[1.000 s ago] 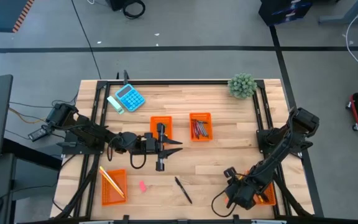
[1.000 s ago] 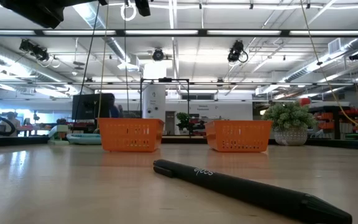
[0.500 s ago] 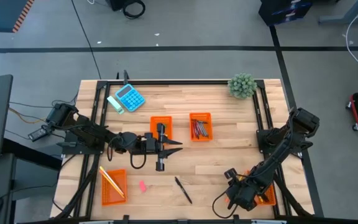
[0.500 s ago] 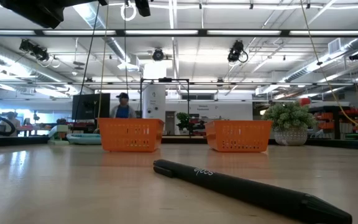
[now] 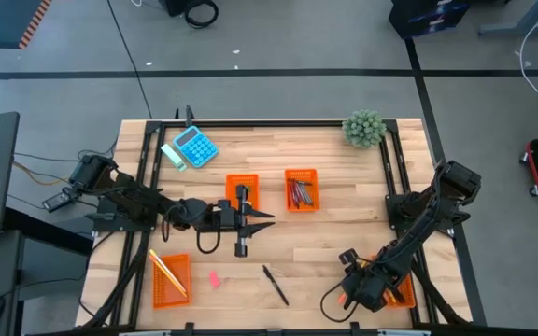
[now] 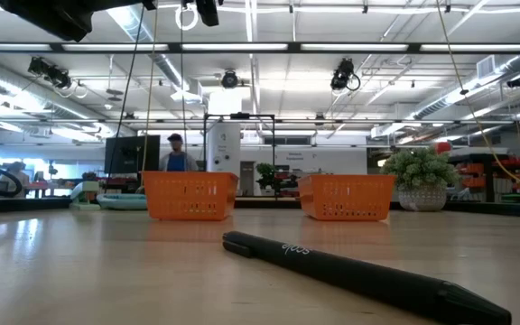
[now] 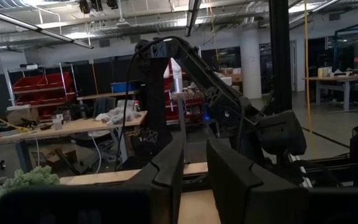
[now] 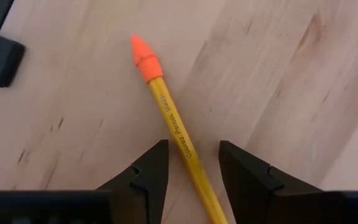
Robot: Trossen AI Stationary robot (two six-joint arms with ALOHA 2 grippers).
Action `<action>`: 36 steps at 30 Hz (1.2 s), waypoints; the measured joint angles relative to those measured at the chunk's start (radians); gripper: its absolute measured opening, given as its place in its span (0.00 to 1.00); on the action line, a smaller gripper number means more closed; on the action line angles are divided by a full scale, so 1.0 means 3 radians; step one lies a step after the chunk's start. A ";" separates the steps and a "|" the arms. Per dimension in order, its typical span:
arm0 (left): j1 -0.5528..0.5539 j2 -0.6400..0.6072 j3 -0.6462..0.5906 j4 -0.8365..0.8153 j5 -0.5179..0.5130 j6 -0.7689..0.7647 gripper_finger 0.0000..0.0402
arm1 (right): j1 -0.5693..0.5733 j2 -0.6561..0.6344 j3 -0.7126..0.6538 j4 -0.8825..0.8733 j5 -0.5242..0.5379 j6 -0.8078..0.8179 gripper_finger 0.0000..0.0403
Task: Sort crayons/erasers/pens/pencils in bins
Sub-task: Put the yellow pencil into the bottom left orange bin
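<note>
Yellow pencil (image 8: pixel 179 137) with the orange cap lies flat on the table (image 8: pixel 278 81), running lengthwise between the right pincer's (image 8: pixel 191 168) spread fingers.

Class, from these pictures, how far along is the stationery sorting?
Done: crayons sit in one bin, pencils in another. In hand: the right tool, open, straddles a yellow pencil on the table. Left: a pink eraser and black pen lie loose.
</note>
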 joint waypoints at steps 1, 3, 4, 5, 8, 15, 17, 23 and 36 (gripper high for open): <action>0.0000 0.0000 0.0000 0.0000 0.0000 0.0000 0.19 | 0.0001 0.0001 0.0000 0.0001 0.0016 -0.0034 0.37; 0.0000 0.0000 0.0000 0.0000 0.0000 0.0000 0.19 | 0.0001 0.0003 -0.0001 0.0003 0.0031 -0.0110 0.35; 0.0000 0.0000 0.0000 0.0000 0.0000 0.0000 0.19 | -0.0005 0.0005 -0.0001 0.0006 0.0032 -0.0142 0.34; 0.0000 0.0000 0.0000 0.0000 0.0000 0.0000 0.18 | -0.0008 0.0005 -0.0001 0.0008 0.0029 -0.0169 0.33; 0.0000 0.0000 0.0000 0.0000 0.0000 0.0000 0.18 | -0.0008 0.0008 -0.0003 0.0012 0.0030 -0.0208 0.27; 0.0000 0.0000 0.0000 0.0000 0.0000 0.0000 0.20 | -0.0016 0.0010 -0.0007 0.0055 -0.0045 -0.0108 0.15; 0.0000 0.0000 0.0000 0.0000 0.0000 0.0000 0.19 | -0.0018 0.0011 -0.0012 0.0090 -0.0115 -0.0057 0.15; 0.0000 0.0000 0.0000 0.0000 0.0000 0.0000 0.17 | -0.0057 0.0013 -0.0013 0.0103 -0.0159 -0.0185 0.16; -0.0081 0.0000 0.0000 -0.0021 -0.0047 0.0542 0.17 | -0.0239 -0.0598 0.0053 0.0170 -0.0089 -0.1144 0.09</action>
